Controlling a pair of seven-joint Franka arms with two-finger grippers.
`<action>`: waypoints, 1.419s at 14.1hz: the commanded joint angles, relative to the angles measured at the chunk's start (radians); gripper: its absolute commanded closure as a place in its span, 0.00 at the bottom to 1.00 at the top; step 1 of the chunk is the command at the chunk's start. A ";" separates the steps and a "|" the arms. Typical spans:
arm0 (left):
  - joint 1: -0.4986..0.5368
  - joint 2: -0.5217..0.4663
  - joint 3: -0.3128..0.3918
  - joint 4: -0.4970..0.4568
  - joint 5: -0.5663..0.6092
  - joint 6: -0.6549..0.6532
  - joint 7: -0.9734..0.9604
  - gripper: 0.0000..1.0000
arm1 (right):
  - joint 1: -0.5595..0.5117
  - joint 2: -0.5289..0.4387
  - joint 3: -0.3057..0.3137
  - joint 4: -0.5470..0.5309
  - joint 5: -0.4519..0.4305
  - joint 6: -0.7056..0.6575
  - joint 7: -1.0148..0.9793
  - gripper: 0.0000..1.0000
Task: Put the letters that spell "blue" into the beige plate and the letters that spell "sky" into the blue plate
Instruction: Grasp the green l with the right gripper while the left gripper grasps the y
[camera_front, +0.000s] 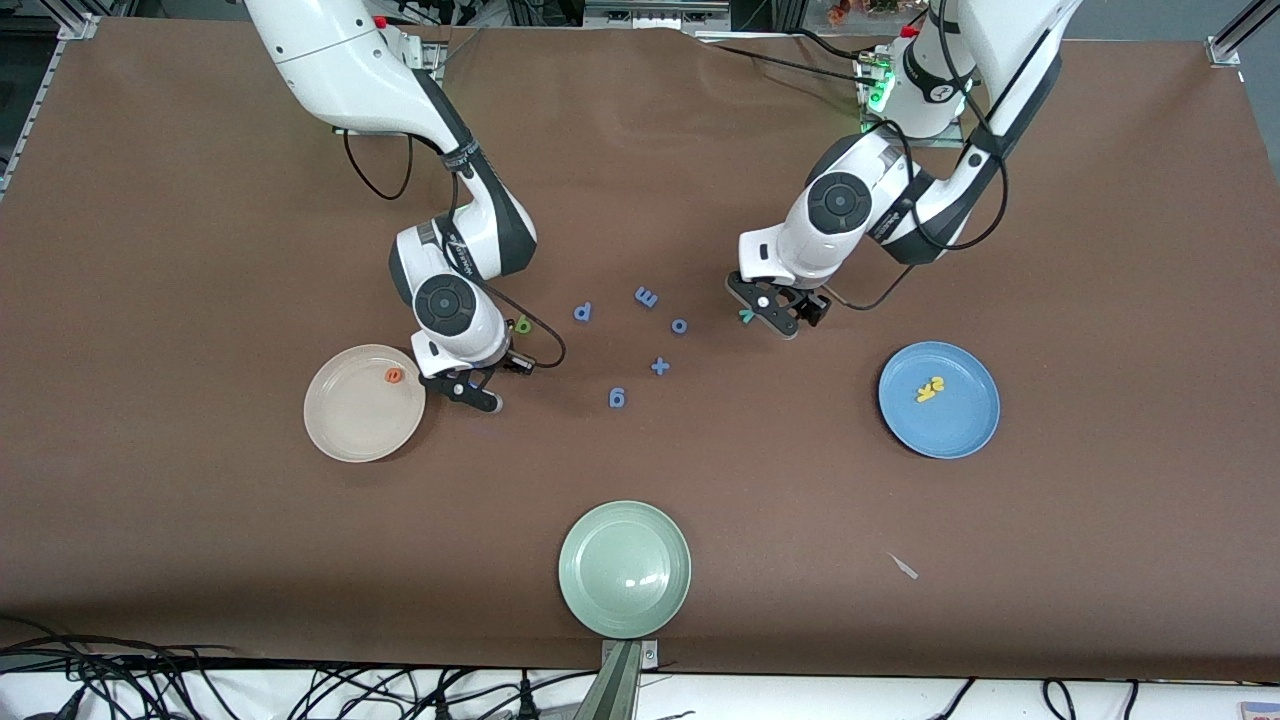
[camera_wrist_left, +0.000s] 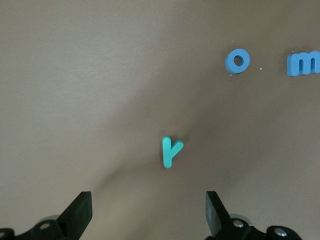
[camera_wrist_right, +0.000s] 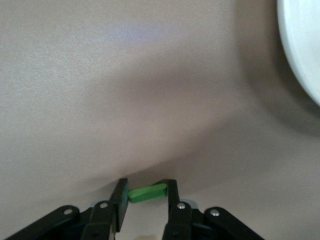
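Note:
My right gripper (camera_front: 478, 392) (camera_wrist_right: 146, 190) is low over the table beside the beige plate (camera_front: 350, 425) (camera_wrist_right: 305, 50), shut on a small green bar, the letter l (camera_wrist_right: 147, 193). An orange e (camera_front: 393, 376) lies in that plate. A green b (camera_front: 521, 324) lies on the table next to the right wrist. My left gripper (camera_front: 775, 318) (camera_wrist_left: 147, 205) hangs open over the teal y (camera_front: 745, 316) (camera_wrist_left: 171, 151), which lies flat on the table clear of the fingers. The blue plate (camera_front: 965, 430) holds two yellow letters (camera_front: 930, 389).
Blue letters lie between the arms: p (camera_front: 583, 312), m (camera_front: 646, 297) (camera_wrist_left: 303, 63), o (camera_front: 679, 325) (camera_wrist_left: 236, 60), a plus sign (camera_front: 659, 366) and a 6 (camera_front: 617, 398). A pale green plate (camera_front: 625, 568) sits near the front edge. A small pale scrap (camera_front: 905, 567) lies nearer the camera than the blue plate.

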 joint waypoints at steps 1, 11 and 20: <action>-0.028 0.062 0.007 0.022 0.060 0.028 -0.080 0.01 | -0.024 -0.038 -0.005 0.015 0.017 -0.079 -0.065 0.79; -0.067 0.196 0.003 0.109 0.349 0.036 -0.358 0.19 | -0.079 -0.088 -0.192 0.095 0.009 -0.317 -0.535 0.78; -0.073 0.200 0.002 0.097 0.349 0.031 -0.358 0.23 | -0.074 -0.099 -0.191 0.094 0.019 -0.322 -0.491 0.34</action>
